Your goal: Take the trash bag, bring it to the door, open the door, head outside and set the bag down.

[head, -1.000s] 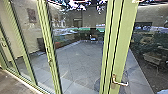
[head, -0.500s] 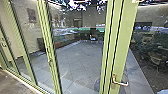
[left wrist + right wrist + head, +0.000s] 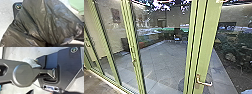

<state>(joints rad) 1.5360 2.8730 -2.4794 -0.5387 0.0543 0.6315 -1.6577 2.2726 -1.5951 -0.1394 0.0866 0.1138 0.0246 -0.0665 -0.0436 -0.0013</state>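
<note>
The black trash bag (image 3: 41,21) spreads large across the left wrist view, its wrinkled plastic drawn together into tight folds at my left gripper (image 3: 48,44), which is shut on it. A glass door with a light green frame (image 3: 206,40) stands close in front in the head view. Its lever handle (image 3: 204,83) sits low on the wide post, pointing right. Whether my right gripper is open or shut cannot be made out.
More green-framed glass panels (image 3: 129,32) run off to the left. Through the glass lie grey paving (image 3: 164,60) and a chair (image 3: 177,38) farther back. Dark, tangled shapes show behind or in the right-hand glass. A pale floor (image 3: 50,52) surrounds the robot's base in the right wrist view.
In the right-hand glass, a pale chair-like shape has shifted and faded into darker shapes. The door, its handle and the head view's framing are the same.
</note>
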